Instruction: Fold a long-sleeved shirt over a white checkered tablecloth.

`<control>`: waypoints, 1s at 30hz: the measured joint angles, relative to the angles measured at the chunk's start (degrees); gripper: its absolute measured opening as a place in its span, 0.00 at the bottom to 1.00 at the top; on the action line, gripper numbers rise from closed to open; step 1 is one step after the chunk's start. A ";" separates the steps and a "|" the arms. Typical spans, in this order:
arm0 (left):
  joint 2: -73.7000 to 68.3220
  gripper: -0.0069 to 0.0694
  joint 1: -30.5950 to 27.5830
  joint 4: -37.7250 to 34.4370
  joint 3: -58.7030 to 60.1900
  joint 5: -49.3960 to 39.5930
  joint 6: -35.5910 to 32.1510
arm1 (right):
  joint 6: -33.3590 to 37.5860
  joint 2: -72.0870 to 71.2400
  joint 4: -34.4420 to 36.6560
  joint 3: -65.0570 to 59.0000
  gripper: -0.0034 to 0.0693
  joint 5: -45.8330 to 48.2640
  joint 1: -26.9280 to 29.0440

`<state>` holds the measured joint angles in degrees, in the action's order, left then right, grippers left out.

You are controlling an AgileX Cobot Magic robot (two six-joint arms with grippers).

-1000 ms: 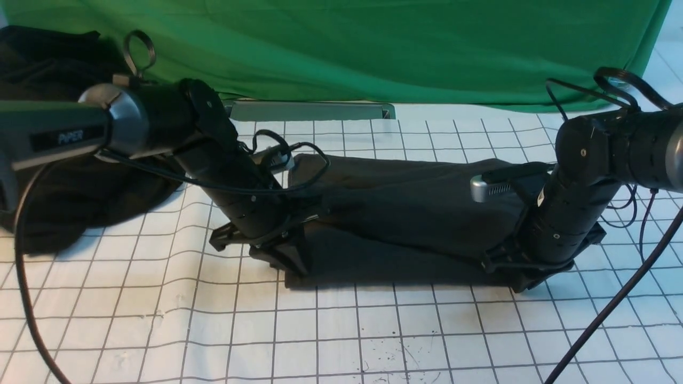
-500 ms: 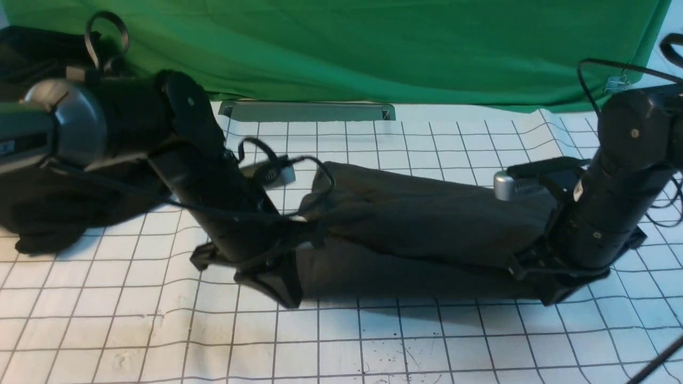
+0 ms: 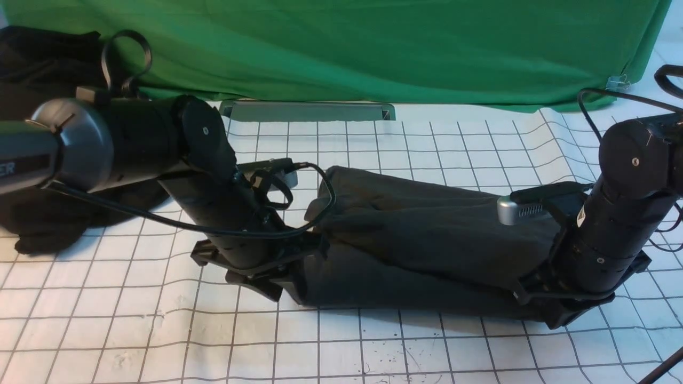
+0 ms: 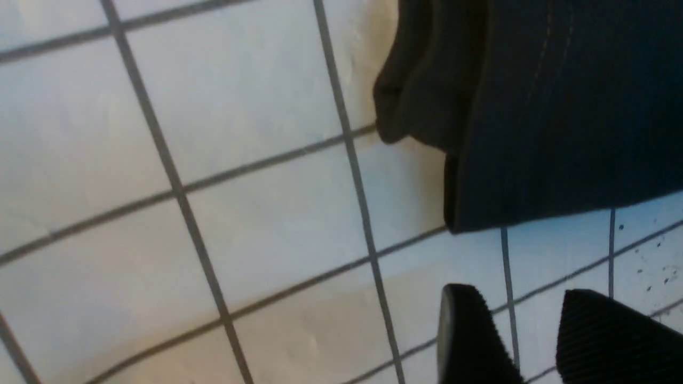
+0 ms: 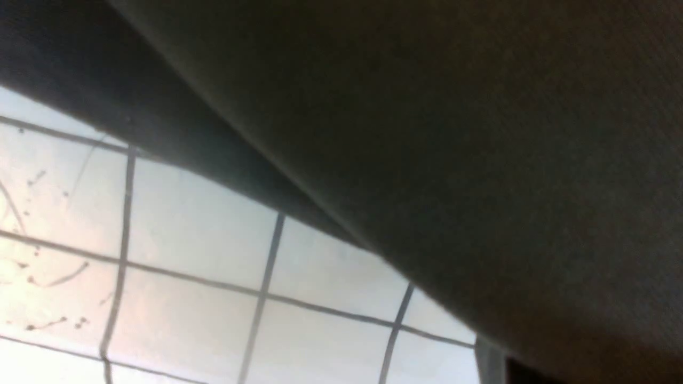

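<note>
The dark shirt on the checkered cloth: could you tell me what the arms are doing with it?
The long-sleeved shirt lies folded into a long strip on the white checkered tablecloth, with a gripper low at each end. The left gripper is open beside one end, holding nothing. The right gripper is at the other end; its grip is hidden by cloth.

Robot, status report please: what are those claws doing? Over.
Left claw open, clear of shirt. Right claw at shirt's other end, grip unseen. Shirt folded into long band on tablecloth. Black heap sits apart.
</note>
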<state>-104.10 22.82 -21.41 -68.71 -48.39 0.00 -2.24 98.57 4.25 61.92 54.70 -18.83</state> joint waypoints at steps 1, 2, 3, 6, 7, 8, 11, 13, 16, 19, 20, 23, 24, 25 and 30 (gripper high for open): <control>-0.53 0.51 0.00 -0.44 0.00 0.86 -0.65 | 0.00 0.00 0.00 0.01 0.12 0.00 0.00; -1.01 0.53 0.00 -0.80 0.00 1.58 -1.17 | 0.00 0.00 0.00 0.01 0.12 0.00 0.00; -2.01 0.58 0.00 -1.51 0.00 2.93 -1.98 | -0.05 0.00 0.00 0.01 0.12 0.00 0.00; -3.95 0.65 0.00 -2.73 0.00 5.77 -3.68 | -0.63 0.00 0.00 0.01 0.12 0.00 0.00; -4.34 0.65 0.00 -3.08 0.00 6.23 -4.02 | -0.75 0.00 0.00 0.01 0.12 0.00 0.00; -5.41 0.65 0.00 -4.43 0.00 7.18 -5.63 | -1.14 0.00 0.00 0.01 0.12 -0.05 0.00; -6.20 0.58 0.00 -7.58 0.00 7.83 -8.33 | -1.25 0.00 0.00 -0.01 0.12 -0.45 0.00; -6.55 0.51 0.00 -8.87 0.00 7.84 -9.43 | -1.34 0.00 -0.05 -0.01 0.12 -0.70 0.00; -6.82 0.27 0.00 -10.97 0.00 7.25 -10.50 | -1.46 0.00 -0.05 -0.01 0.12 -1.09 0.00; -6.23 0.13 0.00 -10.85 0.00 5.12 -10.61 | -1.46 0.00 -0.27 -0.01 0.12 -0.83 0.00; -5.82 0.12 0.00 -10.51 0.00 3.58 -10.61 | -1.46 -0.06 -0.34 -0.01 0.12 -0.32 0.00; -3.55 0.11 0.00 -9.92 0.50 -1.65 -10.13 | -1.52 -0.57 -0.41 -0.01 0.12 1.61 0.00; -2.68 0.11 0.08 -9.98 1.19 -2.85 -9.77 | -1.51 -0.85 -0.20 -0.01 0.12 2.26 0.00; -2.24 0.11 0.21 -10.14 1.55 -3.30 -9.57 | -1.51 -1.03 -0.02 -0.01 0.12 2.55 0.00; 0.90 0.11 3.54 -10.15 7.88 -5.30 -9.05 | -1.58 -1.93 0.90 -1.76 0.12 3.25 -0.25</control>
<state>-103.21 26.36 -31.57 -60.83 -53.69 -9.05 -3.82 96.65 5.15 60.16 57.94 -19.08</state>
